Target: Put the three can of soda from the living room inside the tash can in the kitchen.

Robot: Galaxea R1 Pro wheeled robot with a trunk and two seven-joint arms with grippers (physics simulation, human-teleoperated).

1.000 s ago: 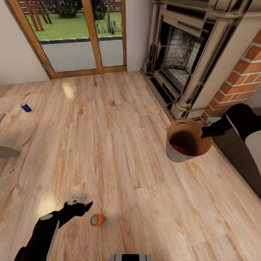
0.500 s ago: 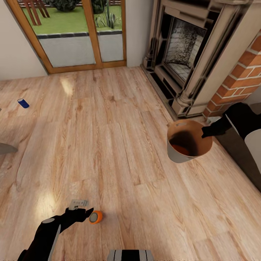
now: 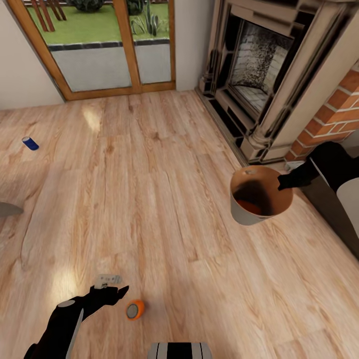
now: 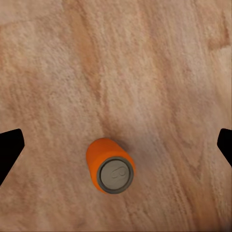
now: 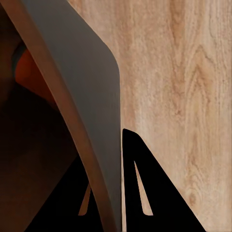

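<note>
An orange can of soda stands upright on the wooden floor, its grey end facing up toward me. My left gripper hovers just beside and above it, open. In the left wrist view the orange can stands between the widely spread fingertips, touching neither. A blue can lies far off at the left. My right gripper is shut on the rim of the tash can and holds it off the floor. Another orange can rests inside the tash can.
A small white flat part sits on my left gripper. A stone fireplace and a brick wall stand at the right. Glass doors are at the back. A grey furniture edge pokes in at the left.
The orange can has moved a little toward my base, away from the left fingertips. The view has shifted slightly. The right arm and bin keep their place.
</note>
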